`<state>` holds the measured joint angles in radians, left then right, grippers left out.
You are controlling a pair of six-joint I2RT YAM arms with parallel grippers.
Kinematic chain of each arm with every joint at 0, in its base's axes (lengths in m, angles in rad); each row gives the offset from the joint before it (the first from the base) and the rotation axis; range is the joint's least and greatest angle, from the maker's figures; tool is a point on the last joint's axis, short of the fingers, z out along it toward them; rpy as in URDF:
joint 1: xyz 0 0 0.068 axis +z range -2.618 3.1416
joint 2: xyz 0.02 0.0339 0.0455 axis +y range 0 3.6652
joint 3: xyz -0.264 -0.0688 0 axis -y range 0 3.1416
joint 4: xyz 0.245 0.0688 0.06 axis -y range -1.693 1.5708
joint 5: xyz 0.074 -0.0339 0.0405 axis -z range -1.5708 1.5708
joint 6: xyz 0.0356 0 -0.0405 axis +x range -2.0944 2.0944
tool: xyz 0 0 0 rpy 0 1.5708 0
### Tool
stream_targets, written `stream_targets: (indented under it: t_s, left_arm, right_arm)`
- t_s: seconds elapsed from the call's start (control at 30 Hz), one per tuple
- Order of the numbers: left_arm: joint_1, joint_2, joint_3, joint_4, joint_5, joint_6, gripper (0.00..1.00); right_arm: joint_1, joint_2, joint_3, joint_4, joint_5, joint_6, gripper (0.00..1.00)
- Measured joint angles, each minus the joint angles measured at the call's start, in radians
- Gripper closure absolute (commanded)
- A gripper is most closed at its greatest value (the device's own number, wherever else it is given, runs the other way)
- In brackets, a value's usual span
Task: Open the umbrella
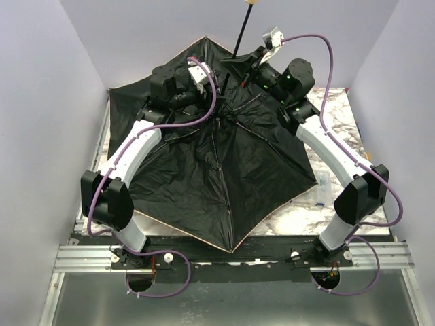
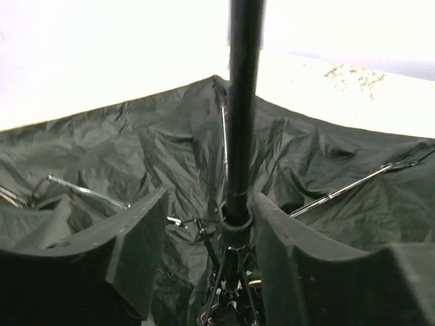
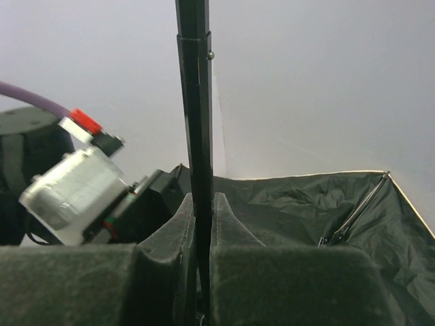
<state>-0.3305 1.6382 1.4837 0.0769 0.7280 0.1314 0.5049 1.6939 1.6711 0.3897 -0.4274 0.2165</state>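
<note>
The umbrella (image 1: 224,183) lies spread wide on the table, its black inner side up and a tan edge showing. Its thin black shaft (image 1: 240,37) slants up toward the back wall and ends in a beige knob (image 1: 252,3). My right gripper (image 1: 248,66) is shut on the shaft (image 3: 197,102), the pads (image 3: 228,217) pressed to both sides. My left gripper (image 2: 209,197) stands open around the shaft's lower part (image 2: 243,102), just above the runner (image 2: 236,227). The shaft rests against the right-hand finger (image 2: 306,265), with a gap on the other side.
A clear plastic box (image 1: 322,187) lies on the marble table (image 1: 340,129) at the right, beside the canopy. Metal ribs (image 2: 353,185) stretch across the fabric. Lavender walls enclose the back and both sides. The left arm's wrist camera (image 3: 71,187) sits close to the right gripper.
</note>
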Motion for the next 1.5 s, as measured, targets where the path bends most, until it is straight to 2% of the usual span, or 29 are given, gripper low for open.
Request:
stream_targets:
  t_s: [0.3, 0.63, 0.83, 1.2, 1.5]
  left_arm:
    - [-0.032, -0.021, 0.063, -0.021, 0.007, 0.075, 0.70]
    - [-0.038, -0.005, 0.049, -0.078, -0.011, 0.147, 0.81]
    - [-0.032, -0.002, 0.030, -0.076, -0.011, 0.167, 0.76]
    - [-0.015, 0.034, 0.031, -0.074, -0.010, 0.202, 0.74]
    - [0.011, 0.085, 0.089, -0.103, -0.010, 0.191, 0.69]
  right_arm:
    - [0.000, 0.000, -0.004, 0.005, -0.019, 0.006, 1.00]
    - [0.000, 0.000, -0.004, -0.005, -0.021, 0.019, 1.00]
    - [0.000, 0.008, 0.011, -0.045, -0.020, 0.019, 1.00]
    - [0.000, 0.063, 0.085, -0.103, -0.005, 0.019, 1.00]
    - [-0.002, 0.079, 0.124, -0.152, 0.021, 0.018, 1.00]
